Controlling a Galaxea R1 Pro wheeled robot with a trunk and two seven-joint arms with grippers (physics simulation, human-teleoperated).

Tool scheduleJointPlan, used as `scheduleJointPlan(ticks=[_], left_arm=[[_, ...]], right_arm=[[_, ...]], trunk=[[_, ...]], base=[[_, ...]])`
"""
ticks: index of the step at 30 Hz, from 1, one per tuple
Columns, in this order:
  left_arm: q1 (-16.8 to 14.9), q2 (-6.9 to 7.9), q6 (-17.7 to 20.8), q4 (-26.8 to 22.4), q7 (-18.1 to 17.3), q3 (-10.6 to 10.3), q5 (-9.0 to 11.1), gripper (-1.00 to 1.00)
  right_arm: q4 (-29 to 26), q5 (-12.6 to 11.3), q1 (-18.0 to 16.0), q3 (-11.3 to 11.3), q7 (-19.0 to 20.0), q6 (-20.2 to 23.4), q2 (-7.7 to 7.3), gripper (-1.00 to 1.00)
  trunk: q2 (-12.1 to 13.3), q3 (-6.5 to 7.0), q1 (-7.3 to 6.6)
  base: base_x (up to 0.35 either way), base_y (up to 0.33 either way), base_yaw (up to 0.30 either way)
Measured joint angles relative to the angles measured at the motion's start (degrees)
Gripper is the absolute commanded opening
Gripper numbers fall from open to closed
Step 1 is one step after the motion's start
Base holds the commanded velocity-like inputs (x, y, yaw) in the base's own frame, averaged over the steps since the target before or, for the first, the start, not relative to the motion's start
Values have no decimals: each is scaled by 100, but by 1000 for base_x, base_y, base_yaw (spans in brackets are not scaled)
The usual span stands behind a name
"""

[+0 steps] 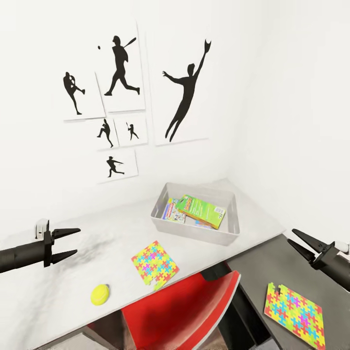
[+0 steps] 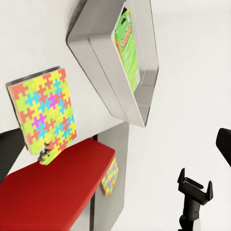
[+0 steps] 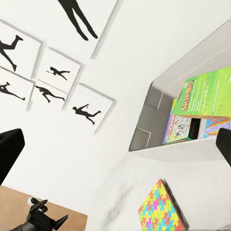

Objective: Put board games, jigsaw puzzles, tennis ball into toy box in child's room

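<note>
Left gripper (image 1: 73, 241) is hanging over the near left end of the table (image 1: 58, 282), jaws spread wide and holding nothing. Just right of it, near the front edge, sits the tennis ball (image 1: 100, 294), then a jigsaw puzzle (image 1: 154, 265) lying flat. Further back is the toy box (image 1: 167, 228) with the board games (image 1: 201, 211) already inside, the green one tilted on top. A red chair (image 1: 180, 311) is tucked under. The second puzzle (image 1: 293, 308) lies on the lower dark section, and the right gripper (image 1: 297, 241) hovers above it, also wide open and empty.
</note>
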Motion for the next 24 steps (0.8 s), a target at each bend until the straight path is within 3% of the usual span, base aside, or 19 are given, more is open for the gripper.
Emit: scheduleJointPlan(ticks=[24], left_arm=[[5, 0, 0, -2, 0, 0, -4, 100]], right_arm=[[6, 11, 0, 14, 1, 0, 22, 100]], trunk=[[0, 0, -1]], base=[[-44, 40, 0]])
